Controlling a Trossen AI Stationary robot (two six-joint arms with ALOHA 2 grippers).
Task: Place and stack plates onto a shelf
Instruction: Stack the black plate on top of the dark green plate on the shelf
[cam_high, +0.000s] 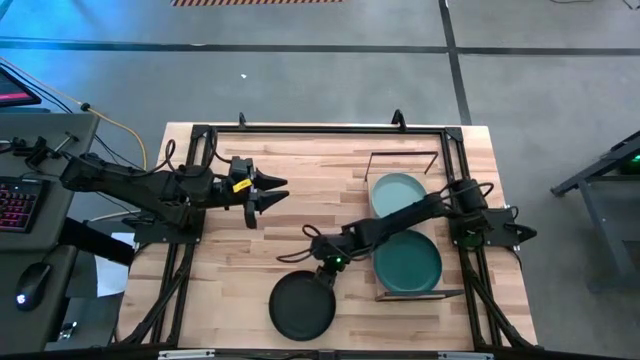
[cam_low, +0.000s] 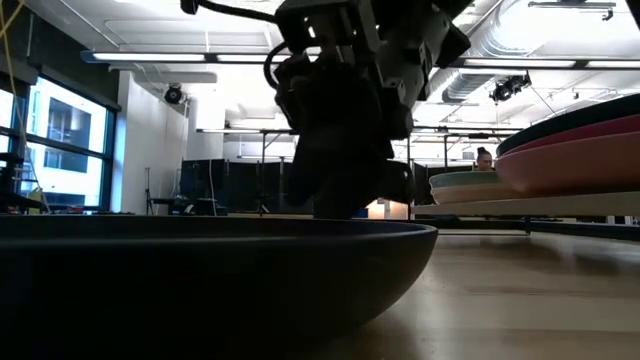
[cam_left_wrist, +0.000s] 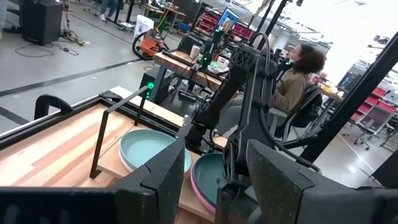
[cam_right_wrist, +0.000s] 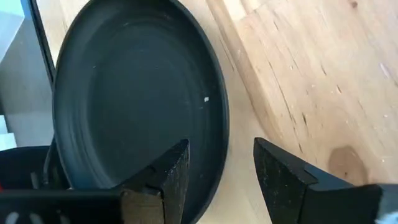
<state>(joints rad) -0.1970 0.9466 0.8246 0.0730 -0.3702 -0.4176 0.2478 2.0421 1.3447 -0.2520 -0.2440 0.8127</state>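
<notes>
The black plate (cam_high: 302, 306) lies flat on the tabletop near the near edge. My right gripper (cam_high: 322, 272) hovers open at its far rim: in the right wrist view one finger (cam_right_wrist: 168, 177) is over the plate's inside and the other (cam_right_wrist: 280, 177) is outside the rim (cam_right_wrist: 219, 134). On the shelf (cam_low: 520, 205) at the table's right, a pale teal plate (cam_high: 398, 193) rests at the far end. A stack topped by the dark green plate (cam_high: 407, 262) rests at the near end, with magenta (cam_low: 585, 135) and light pink (cam_low: 570, 165) plates below. My left gripper (cam_high: 280, 190) waits open at the table's left. My right gripper (cam_right_wrist: 221, 165) comes down from above with the black plate's far rim between its open fingers, one inside and one outside. Whether either finger touches the rim, I cannot tell. The plate lies flat on the table.
The shelf's black wire frame (cam_high: 405, 153) rises at its far end. Black frame rails (cam_high: 320, 130) border the tabletop. Bare wood (cam_high: 300, 225) lies between the two arms. A person (cam_left_wrist: 298, 81) sits beyond the table's right side.
</notes>
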